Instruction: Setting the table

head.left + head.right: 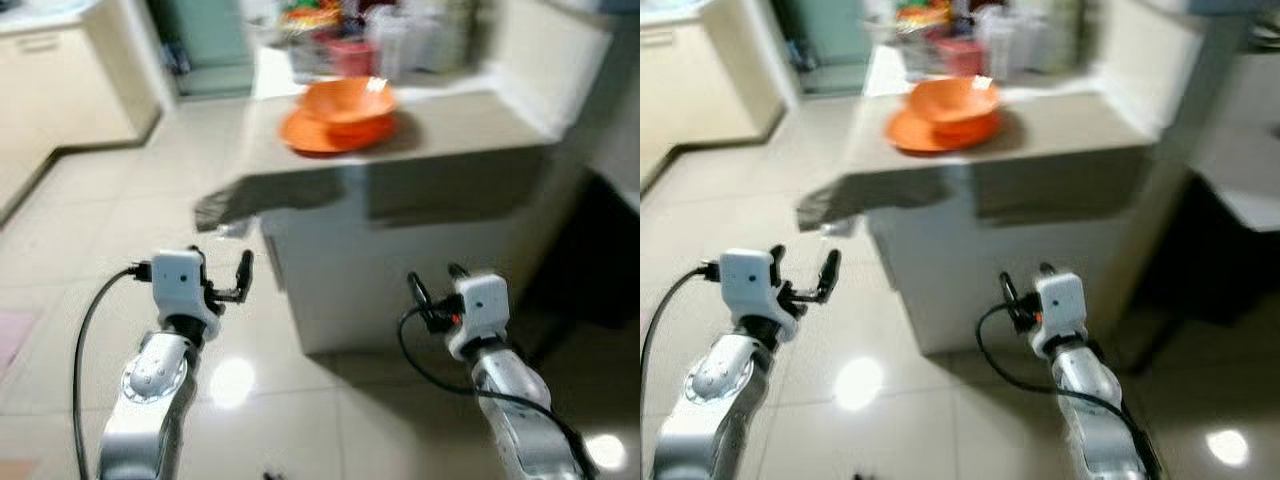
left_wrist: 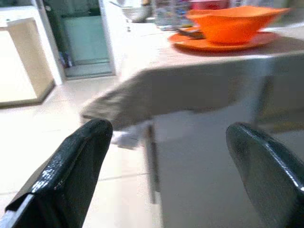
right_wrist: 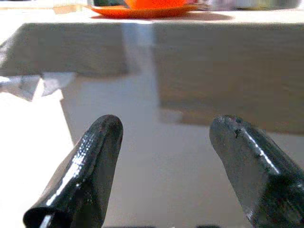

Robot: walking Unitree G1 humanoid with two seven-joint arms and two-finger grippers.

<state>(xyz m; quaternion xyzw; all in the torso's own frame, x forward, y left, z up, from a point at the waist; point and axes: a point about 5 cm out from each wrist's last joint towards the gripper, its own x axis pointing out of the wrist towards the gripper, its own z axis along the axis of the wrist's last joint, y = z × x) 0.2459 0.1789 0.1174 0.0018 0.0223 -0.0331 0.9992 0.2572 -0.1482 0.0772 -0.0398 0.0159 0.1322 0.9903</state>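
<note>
While raised, left gripper point(image 1: 220, 262), right gripper point(image 1: 433, 285) agape, empty

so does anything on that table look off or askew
Nothing spilled or broken. The tablecloth hangs unevenly, one corner drooping lower at the table's left front. The orange bowl sits upright on the orange plate.

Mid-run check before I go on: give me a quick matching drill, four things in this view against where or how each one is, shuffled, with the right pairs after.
Things:
1. orange bowl
2. orange plate
3. left hand
4. table

Places or states:
A. open, held above the floor tiles short of the table
B. covered with a beige cloth
C. lying flat under the bowl
D. sitting on the plate

Pairs: 1-D, 2-C, 3-A, 4-B
</note>
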